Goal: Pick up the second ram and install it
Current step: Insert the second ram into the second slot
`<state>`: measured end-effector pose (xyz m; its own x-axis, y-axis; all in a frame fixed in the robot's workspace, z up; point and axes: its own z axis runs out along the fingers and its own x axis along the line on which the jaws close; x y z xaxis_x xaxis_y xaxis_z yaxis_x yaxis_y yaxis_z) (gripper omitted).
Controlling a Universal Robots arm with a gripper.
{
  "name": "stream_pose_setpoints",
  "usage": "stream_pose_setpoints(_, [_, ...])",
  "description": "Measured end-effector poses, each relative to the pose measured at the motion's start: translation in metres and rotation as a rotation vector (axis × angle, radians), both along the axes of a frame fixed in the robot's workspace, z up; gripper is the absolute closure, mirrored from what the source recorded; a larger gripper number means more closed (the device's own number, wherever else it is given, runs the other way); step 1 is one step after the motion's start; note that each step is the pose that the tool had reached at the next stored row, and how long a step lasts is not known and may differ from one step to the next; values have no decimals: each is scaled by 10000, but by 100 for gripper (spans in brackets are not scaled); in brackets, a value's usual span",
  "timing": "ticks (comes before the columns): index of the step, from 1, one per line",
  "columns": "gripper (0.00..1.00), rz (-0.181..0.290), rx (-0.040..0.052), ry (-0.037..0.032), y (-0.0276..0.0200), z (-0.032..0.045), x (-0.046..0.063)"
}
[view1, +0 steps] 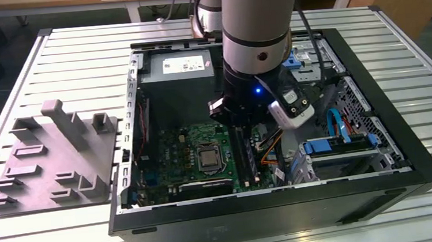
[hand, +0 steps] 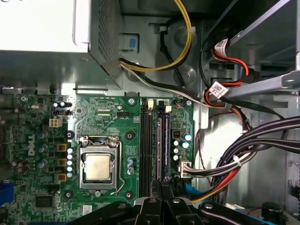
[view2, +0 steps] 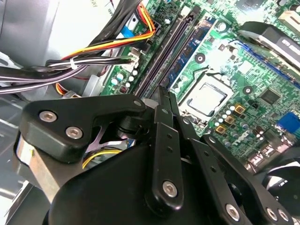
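Slatted metal table (view1: 56,52) carries an open computer case (view1: 285,216). Gripper (view2: 166,96) fingers sit close together, pressing down on the near end of the second ram (view2: 190,49), which stands edge-up on the motherboard (hand: 110,122), running straight ahead of the fingertips. Judged light, stiff, fragile: grip bare board edges, not chips.

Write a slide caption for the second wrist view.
Gripper over the memory slots, a bluish-green ram stick seated beside the processor.
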<state>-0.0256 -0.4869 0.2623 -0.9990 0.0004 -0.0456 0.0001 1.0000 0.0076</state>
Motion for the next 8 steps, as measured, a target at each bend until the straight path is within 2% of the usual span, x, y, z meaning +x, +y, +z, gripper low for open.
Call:
stream_pose_setpoints(4, [89,0,1,1,0,-54,0])
stream_pose_setpoints(8, [89,-1,-3,2,0,-60,0])
